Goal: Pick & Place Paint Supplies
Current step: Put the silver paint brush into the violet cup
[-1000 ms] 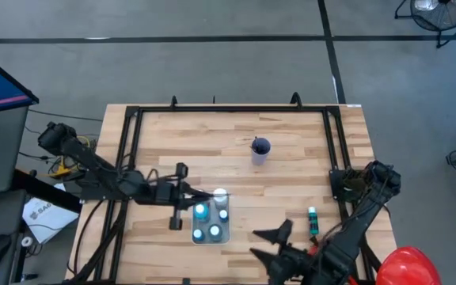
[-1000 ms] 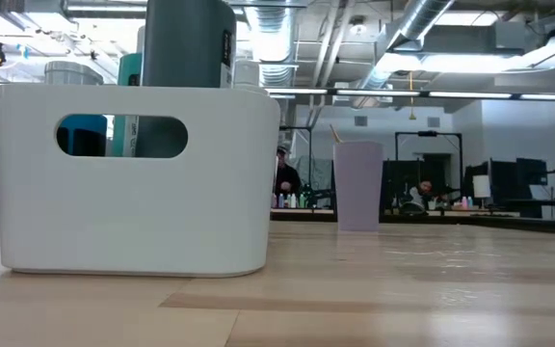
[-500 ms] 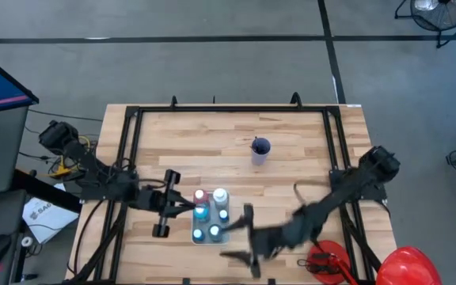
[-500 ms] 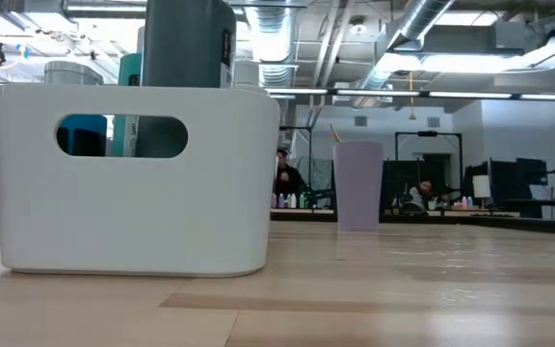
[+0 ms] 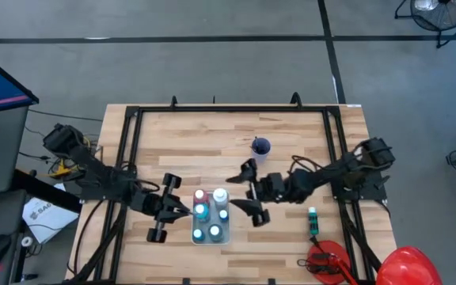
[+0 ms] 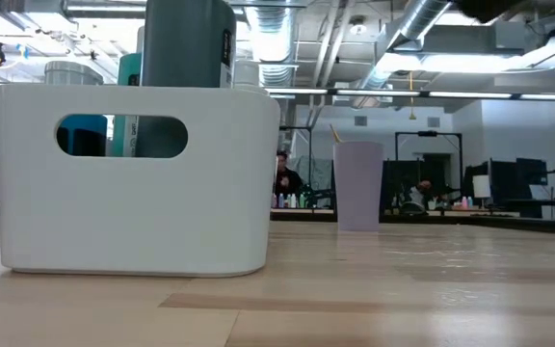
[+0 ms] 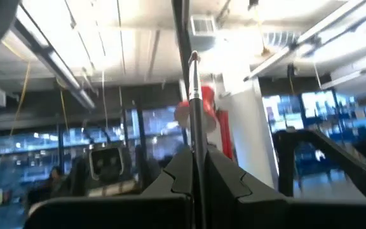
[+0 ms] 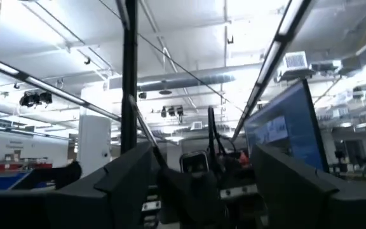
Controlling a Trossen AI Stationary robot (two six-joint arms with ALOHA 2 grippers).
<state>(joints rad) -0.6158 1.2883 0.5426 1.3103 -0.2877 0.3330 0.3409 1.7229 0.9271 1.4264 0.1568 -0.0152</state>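
We take the white bin (image 5: pixel 210 219) near the front middle of the table (image 5: pixel 291 127) as our landmark and work across from the left. The left gripper (image 5: pixel 168 207) sits just left of the bin, level with it; in the left wrist view its fingers (image 7: pixel 234 184) are pressed together on a thin dark brush (image 7: pixel 194 121) that stands up between them. Inside the bin we see several paint bottles (image 5: pixel 201 210) standing upright with their caps up, a red one toward the back left, a white one beside it, and light blue ones in front. From the low view the bin fills the left of the scene, with a dark grey-capped bottle (image 6: pixel 189 43) rising above its rim and a teal one just behind it on the left. Just right of the bin, the right gripper (image 5: pixel 251 194) hovers with its fingers (image 8: pixel 129 168) spread wide and nothing between them. Behind the bin and further right stands a lilac cup (image 5: pixel 260 150) with a brush in it. Right of the bin, near the table's right rail, a green bottle (image 5: pixel 313 221) lies on its side, well apart from the bin. Beyond it, at the front right corner, sits a big red helmet (image 5: pixel 406 265).
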